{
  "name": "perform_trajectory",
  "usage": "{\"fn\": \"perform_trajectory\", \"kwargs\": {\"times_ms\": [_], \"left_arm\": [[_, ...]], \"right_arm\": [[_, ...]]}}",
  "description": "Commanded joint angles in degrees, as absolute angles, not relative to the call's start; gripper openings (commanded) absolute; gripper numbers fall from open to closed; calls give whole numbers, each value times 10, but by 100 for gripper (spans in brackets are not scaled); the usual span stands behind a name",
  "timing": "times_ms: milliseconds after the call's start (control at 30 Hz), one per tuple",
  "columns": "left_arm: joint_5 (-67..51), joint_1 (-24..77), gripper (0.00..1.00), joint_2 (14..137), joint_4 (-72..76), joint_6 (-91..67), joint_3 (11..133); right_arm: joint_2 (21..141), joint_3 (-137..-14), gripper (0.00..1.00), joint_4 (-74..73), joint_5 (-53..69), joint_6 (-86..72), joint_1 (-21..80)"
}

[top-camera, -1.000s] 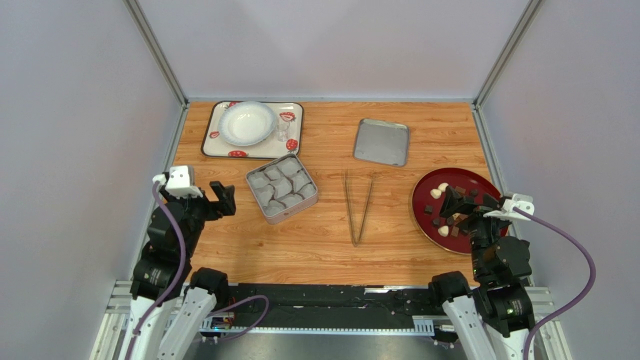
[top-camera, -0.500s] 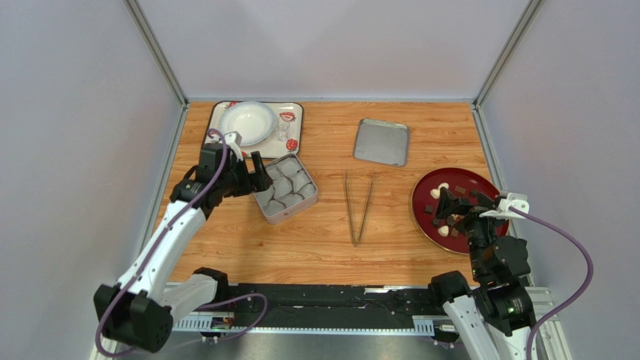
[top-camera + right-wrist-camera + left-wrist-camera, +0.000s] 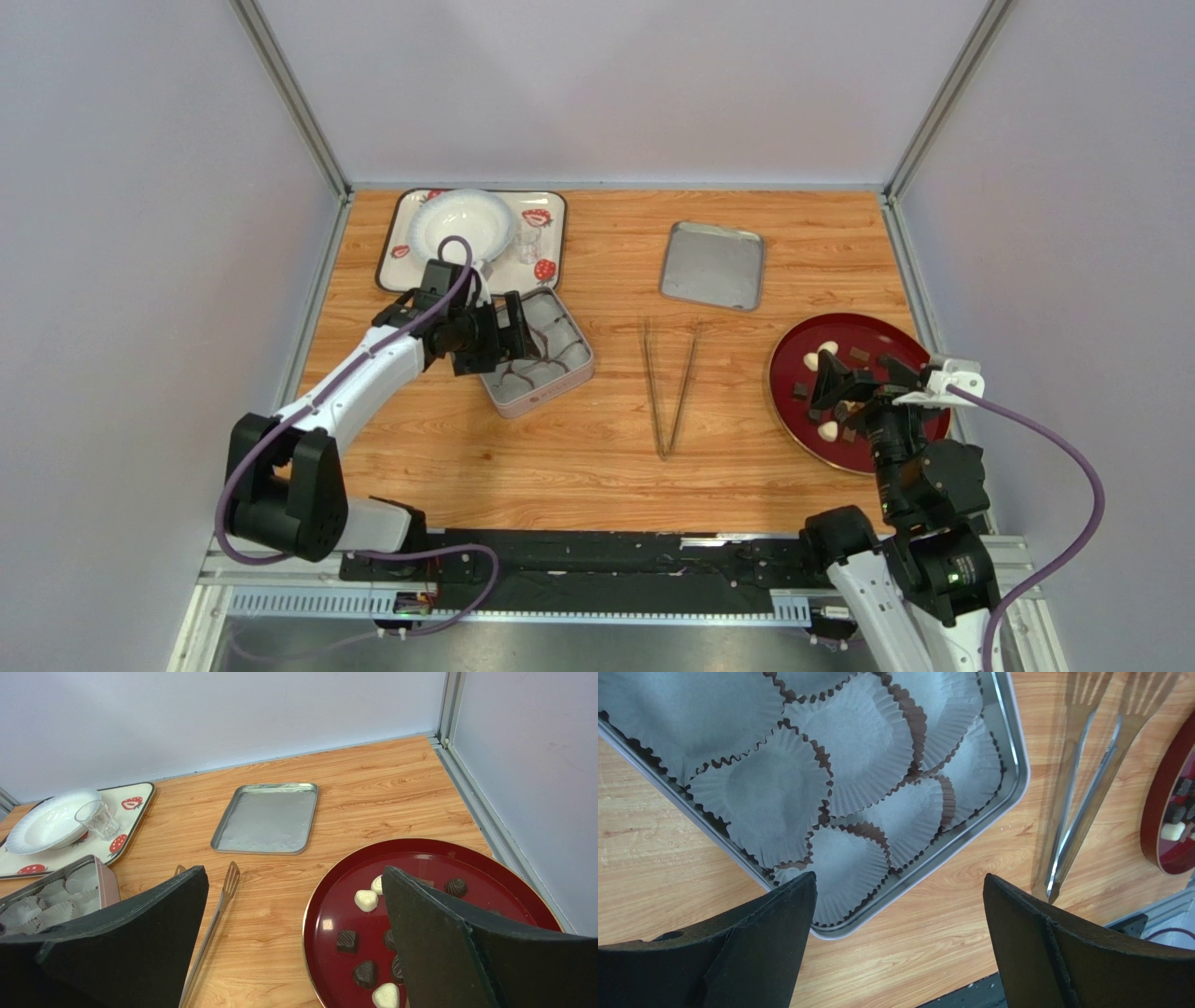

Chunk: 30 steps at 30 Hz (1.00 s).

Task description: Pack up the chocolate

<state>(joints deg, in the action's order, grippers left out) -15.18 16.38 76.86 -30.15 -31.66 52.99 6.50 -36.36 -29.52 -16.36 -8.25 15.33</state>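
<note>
Hovering released over the red plate [image 3: 421,864] at the worktop's 3 o'clock, the right pincer [image 3: 295,903] is the nearer one: the chocolate [image 3: 365,899] lies at its 5 o'clock. The left pincer [image 3: 898,882], also released, hangs over the tin [image 3: 1011,777] at 9 o'clock, well apart.

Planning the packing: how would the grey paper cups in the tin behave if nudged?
Probably very light and floppy: the paper cups are thin and pleated. They would likely crumple or slide, as they sit loosely, overlapping, in the tin.
</note>
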Motion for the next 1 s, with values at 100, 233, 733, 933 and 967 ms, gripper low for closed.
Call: {"fn": "perform_trajectory", "kwargs": {"times_ms": [100,233,733,933,967], "left_arm": [[-164,165,95,814,-299,-310,541],[-139,165,95,816,-328,-302,542],[30,163,95,834,-450,-271,598],[56,135,96,831,-476,-253,606],[51,128,96,831,-477,-250,606]], "right_arm": [[74,-360,100,-271,-159,-69,158],[81,-360,99,-271,-157,-69,157],[86,-360,100,-271,-151,-68,157],[101,-366,99,-273,-135,-69,157],[104,-367,99,-273,-133,-69,157]]}}
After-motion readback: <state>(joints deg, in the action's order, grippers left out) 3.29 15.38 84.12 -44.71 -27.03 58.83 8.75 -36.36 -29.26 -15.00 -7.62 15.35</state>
